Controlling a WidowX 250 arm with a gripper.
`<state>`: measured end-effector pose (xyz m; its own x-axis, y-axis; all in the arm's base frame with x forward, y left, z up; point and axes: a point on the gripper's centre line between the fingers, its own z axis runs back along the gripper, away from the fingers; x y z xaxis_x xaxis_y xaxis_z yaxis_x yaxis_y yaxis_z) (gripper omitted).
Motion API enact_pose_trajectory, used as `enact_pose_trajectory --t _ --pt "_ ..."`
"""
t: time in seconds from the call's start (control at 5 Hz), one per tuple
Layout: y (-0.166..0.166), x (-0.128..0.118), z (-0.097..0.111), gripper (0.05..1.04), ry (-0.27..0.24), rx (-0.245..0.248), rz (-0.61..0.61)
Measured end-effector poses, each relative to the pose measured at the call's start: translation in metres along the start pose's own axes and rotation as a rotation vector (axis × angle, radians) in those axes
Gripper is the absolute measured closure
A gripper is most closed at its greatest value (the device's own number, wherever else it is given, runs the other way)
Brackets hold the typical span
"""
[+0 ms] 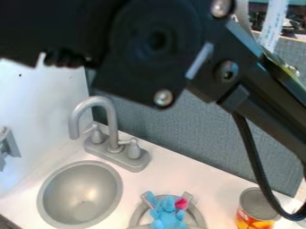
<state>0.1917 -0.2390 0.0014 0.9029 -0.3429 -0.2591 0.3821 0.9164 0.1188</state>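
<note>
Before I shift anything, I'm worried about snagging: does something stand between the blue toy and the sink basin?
Nothing tall visibly does: just the grey burner's rim by the blue toy, then white countertop to the sink basin. The faucet stands behind that line.

There is one round grey sink basin point(81, 194), one grey faucet point(112, 129) with a curved spout, two small grey tap handles point(133, 150), one blue plush toy point(168, 216) with a pink patch, one round grey burner ring point(136, 218), one metal-topped can point(257, 203) with an orange-and-yellow label, one black robot arm point(152, 62) and one black flexible cable point(254, 154).
</note>
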Motion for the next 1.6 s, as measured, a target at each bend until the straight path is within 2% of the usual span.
enact_pose_trajectory --t 0.2,0.4,0.6,1.0,1.2,1.6 --pt "0.001 -0.001 -0.013 0.082 0.033 0.016 0.003" --pt "0.0 0.003 -0.018 0.082 0.009 0.003 -0.014" --pt "0.001 0.013 -0.022 0.082 -0.048 -0.031 -0.034" --pt "-0.005 0.026 -0.035 0.082 -0.165 -0.155 -0.132" --pt "-0.003 0.03 -0.039 0.082 -0.172 -0.157 -0.146" --pt "-0.002 0.029 -0.048 0.082 -0.145 -0.142 -0.149"
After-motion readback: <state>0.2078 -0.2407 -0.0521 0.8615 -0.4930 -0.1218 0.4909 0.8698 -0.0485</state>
